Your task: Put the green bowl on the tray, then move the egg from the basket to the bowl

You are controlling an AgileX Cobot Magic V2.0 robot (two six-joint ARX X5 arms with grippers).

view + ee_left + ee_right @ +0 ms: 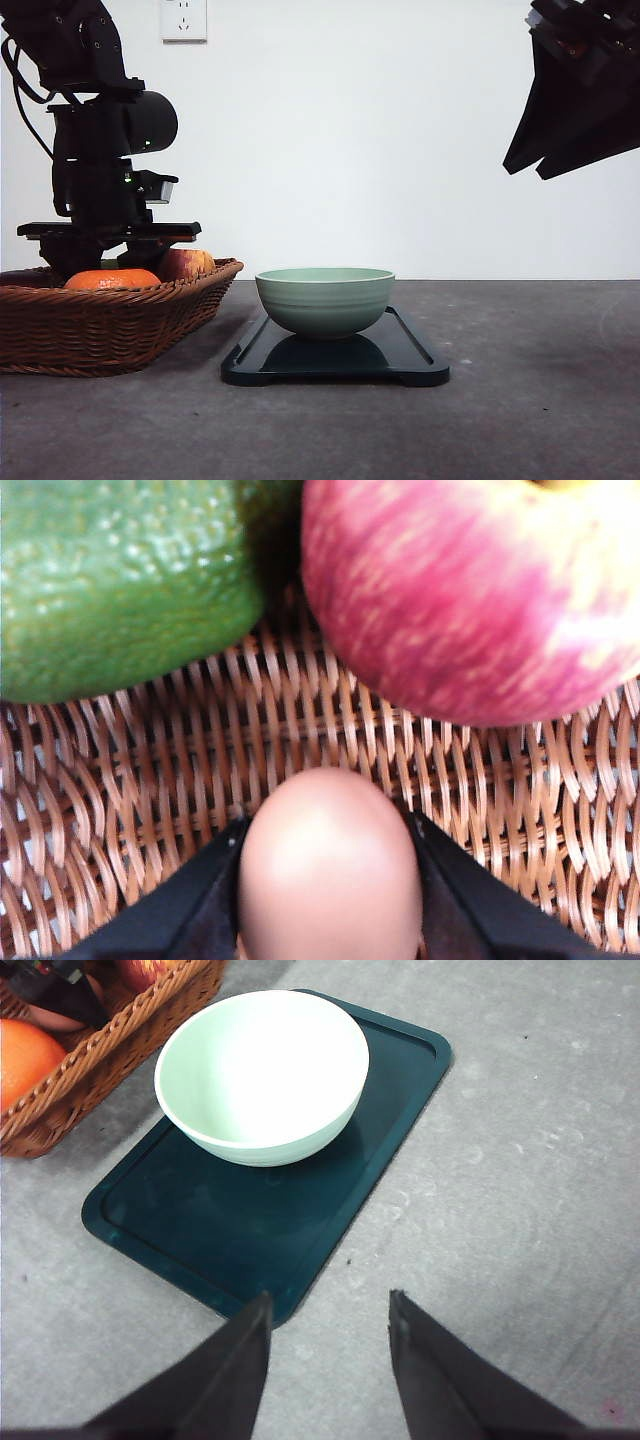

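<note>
**Bowl on tray, egg about to be lifted**

First step done: green bowl (325, 298) standing on the black tray (410, 355), empty inside. Second step under way: left claw (330, 880) down in the wicker basket (100, 320), closed around the egg (330, 865) beside an apple (470, 590). Right claw (330, 1345) open, idle above the counter (520, 1180). Left to do: lifting, carrying, releasing into the bowl.

Tool (330, 900) fingers flank the egg (330, 865) on the basket (200, 750) weave.

Green fruit (120, 580) and apple (470, 590) crowd the egg (330, 870); bowl (325, 298) stands unobstructed.
</note>
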